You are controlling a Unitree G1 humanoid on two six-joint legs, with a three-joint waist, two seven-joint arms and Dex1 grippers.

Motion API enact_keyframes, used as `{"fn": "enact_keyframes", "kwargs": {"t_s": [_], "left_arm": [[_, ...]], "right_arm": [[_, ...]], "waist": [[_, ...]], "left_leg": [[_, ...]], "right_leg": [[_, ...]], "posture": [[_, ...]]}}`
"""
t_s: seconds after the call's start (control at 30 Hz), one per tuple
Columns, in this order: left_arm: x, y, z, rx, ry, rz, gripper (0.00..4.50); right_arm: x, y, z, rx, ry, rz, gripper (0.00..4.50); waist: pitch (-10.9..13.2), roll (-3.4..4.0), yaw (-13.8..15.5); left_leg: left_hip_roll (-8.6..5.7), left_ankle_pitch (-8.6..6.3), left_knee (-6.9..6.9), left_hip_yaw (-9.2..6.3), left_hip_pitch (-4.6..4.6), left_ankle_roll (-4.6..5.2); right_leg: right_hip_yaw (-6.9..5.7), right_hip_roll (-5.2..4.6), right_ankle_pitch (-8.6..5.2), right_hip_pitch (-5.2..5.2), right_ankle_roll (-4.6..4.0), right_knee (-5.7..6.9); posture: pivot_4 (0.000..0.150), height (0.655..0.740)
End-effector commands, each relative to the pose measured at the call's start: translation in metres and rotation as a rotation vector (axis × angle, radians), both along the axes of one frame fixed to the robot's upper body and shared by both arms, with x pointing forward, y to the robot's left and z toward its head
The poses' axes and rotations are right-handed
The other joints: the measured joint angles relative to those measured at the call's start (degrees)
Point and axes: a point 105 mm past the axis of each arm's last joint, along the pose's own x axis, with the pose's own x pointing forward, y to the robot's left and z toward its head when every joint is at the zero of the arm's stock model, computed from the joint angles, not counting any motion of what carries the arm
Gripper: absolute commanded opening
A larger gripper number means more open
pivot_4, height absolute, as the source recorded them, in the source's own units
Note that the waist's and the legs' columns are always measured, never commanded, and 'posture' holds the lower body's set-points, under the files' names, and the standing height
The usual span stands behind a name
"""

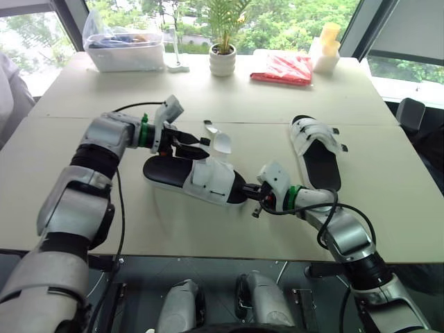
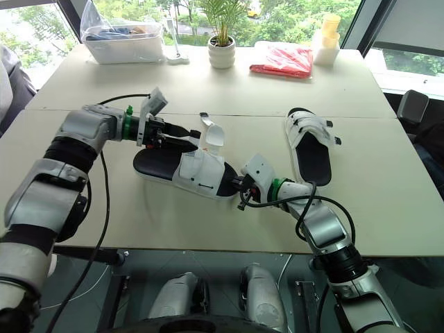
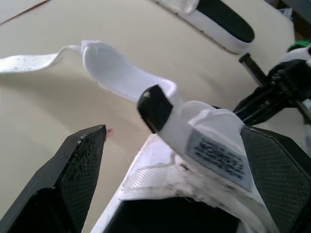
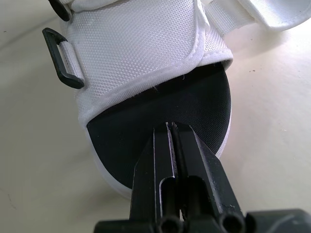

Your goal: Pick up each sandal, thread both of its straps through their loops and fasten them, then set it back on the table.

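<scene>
The right pincer (image 4: 171, 127), fingers pressed together, is touching the black toe end of the near sandal (image 1: 201, 177), which is lying on the bench (image 1: 173, 222) straight ahead of it. Toward the heel, the left pincer (image 3: 175, 132) is gaping wide, one finger on either side of the white upper. A loose strap (image 1: 220, 142) is curling up just past its tips. A second sandal (image 1: 316, 149) is resting well beyond the right pincer.
</scene>
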Motion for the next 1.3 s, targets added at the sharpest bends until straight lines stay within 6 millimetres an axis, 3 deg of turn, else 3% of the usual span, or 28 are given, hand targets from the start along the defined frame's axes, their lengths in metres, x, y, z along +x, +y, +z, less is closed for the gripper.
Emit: {"fn": "enact_keyframes", "kwargs": {"t_s": [0.03,0.1,0.33,0.6,0.7,1.03,1.17,1.3], "left_arm": [[0.005,-0.006,0.022,-0.090,-0.010,0.007,4.25],[0.003,-0.009,0.026,-0.126,0.012,-0.013,3.68],[-0.009,-0.007,0.041,-0.199,0.050,-0.096,0.12],[-0.013,-0.018,0.071,-0.323,0.051,-0.148,0.05],[-0.006,-0.024,0.070,-0.312,0.028,-0.119,0.05],[0.017,-0.025,0.009,-0.072,0.008,0.065,0.05],[0.020,-0.016,0.001,-0.085,0.059,0.145,0.05],[0.011,-0.009,-0.011,-0.037,0.139,0.111,0.05]], "right_arm": [[-0.005,-0.015,-0.034,-0.078,0.122,-0.061,0.00],[-0.005,-0.015,-0.034,-0.079,0.121,-0.060,0.00],[-0.005,-0.013,-0.035,-0.082,0.119,-0.056,0.00],[-0.005,-0.013,-0.035,-0.080,0.120,-0.061,0.00],[-0.005,-0.014,-0.036,-0.080,0.121,-0.063,0.00],[-0.008,-0.013,-0.037,-0.085,0.124,-0.063,0.00],[-0.008,-0.015,-0.037,-0.095,0.121,-0.063,0.00],[-0.007,-0.015,-0.037,-0.095,0.120,-0.064,0.00]], "waist": [[0.00,-0.01,0.02],[0.00,-0.01,-0.02],[0.00,-0.01,-0.06],[0.00,-0.03,-0.04],[-0.01,-0.03,-0.04],[-0.01,-0.04,0.04],[-0.02,-0.04,0.03],[-0.02,-0.05,0.00]], "left_leg": [[0.00,0.00,0.01,0.00,-0.01,0.00],[0.00,0.00,0.02,0.00,-0.02,0.01],[0.00,0.00,0.03,0.00,-0.01,0.01],[0.01,0.00,0.05,-0.02,-0.02,0.01],[0.00,0.00,0.06,-0.02,0.00,0.01],[-0.01,0.00,0.07,-0.02,0.01,0.01],[-0.01,0.00,0.07,-0.02,0.01,0.01],[-0.01,0.00,0.07,-0.01,0.02,0.01]], "right_leg": [[-0.01,0.00,0.00,-0.01,0.00,0.00],[-0.01,-0.01,0.01,-0.01,0.00,0.01],[-0.01,-0.01,0.00,-0.01,0.00,0.02],[-0.02,-0.01,0.00,-0.01,0.00,0.03],[-0.02,-0.02,0.01,0.01,0.00,0.04],[-0.02,-0.02,0.01,0.01,-0.01,0.08],[-0.02,-0.02,0.01,0.01,-0.01,0.08],[-0.02,-0.02,0.01,0.02,-0.01,0.08]], "posture": [[0.150,0.7288],[0.150,0.7288],[0.150,0.7288],[0.150,0.7288],[0.150,0.7288],[0.150,0.7288],[0.150,0.7288],[0.150,0.7288]]}}
